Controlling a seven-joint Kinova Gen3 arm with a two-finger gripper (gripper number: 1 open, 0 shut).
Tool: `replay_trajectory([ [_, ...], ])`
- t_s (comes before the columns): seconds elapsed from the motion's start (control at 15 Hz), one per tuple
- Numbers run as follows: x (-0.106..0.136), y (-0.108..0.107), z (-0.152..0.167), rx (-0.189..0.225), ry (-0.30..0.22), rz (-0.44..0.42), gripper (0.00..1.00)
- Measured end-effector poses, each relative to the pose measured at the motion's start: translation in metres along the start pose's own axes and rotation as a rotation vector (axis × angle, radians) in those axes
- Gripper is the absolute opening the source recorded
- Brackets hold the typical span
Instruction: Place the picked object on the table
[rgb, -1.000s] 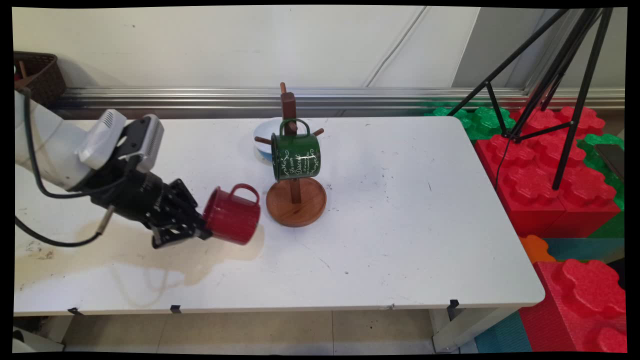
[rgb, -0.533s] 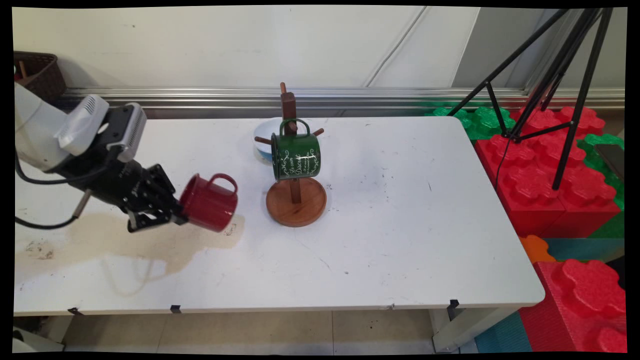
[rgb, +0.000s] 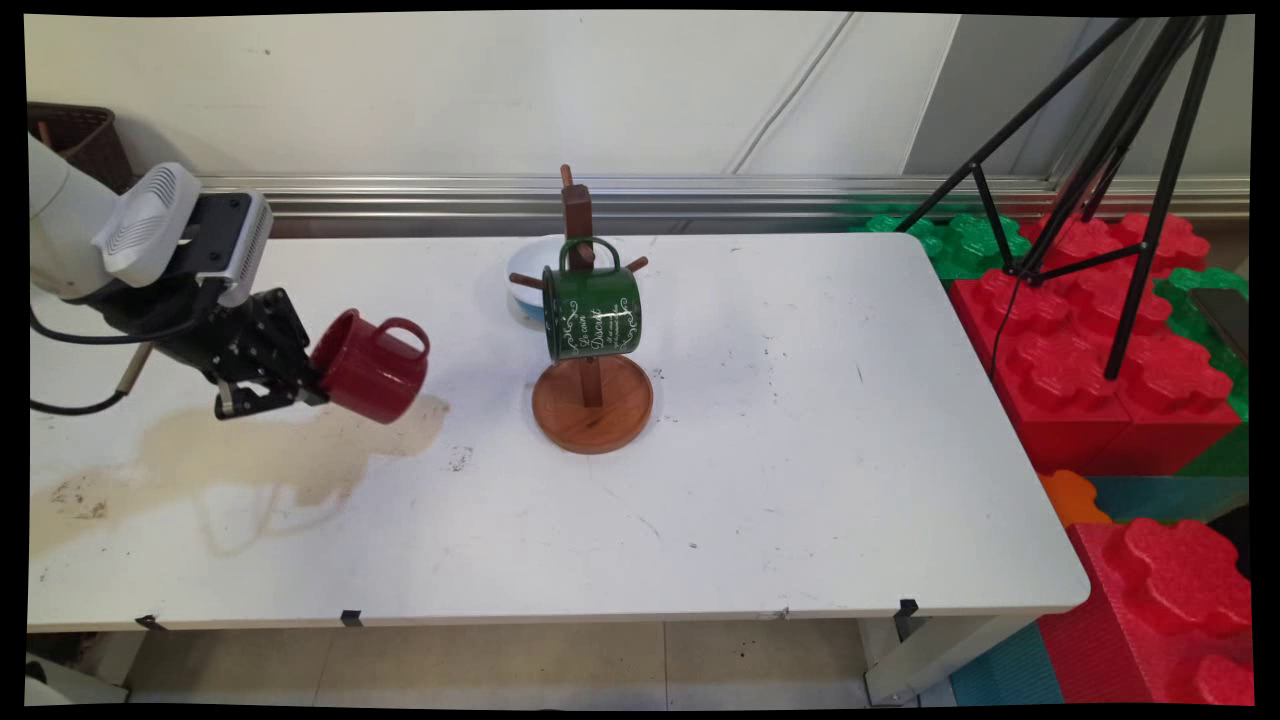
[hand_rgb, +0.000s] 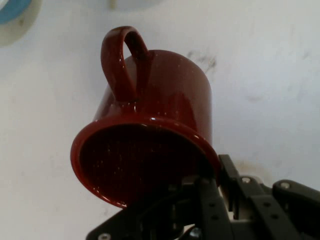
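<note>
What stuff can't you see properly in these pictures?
- White and blue bowl, main view: mostly hidden behind the green mug and wooden mug stand.
- Brown basket, main view: covered partly by the arm.
- Black tripod, main view: top cut off by the edge.
- Hand, hand view: one finger hidden inside the red mug.
- Green mug's lettering: too small to read.

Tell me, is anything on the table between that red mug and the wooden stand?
Nothing: the main view shows only bare white table between the red mug, held by the gripper, and the wooden stand.
</note>
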Motion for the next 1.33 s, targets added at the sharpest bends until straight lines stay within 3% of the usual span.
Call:
replay_trajectory([
  [0.27,-0.007,-0.012,0.006,0.038,-0.076,0.044,0.00],
  [0.67,-0.016,-0.028,0.022,0.065,-0.138,0.076,0.00],
  [1.33,-0.019,-0.042,0.058,0.073,-0.174,0.093,0.00],
])
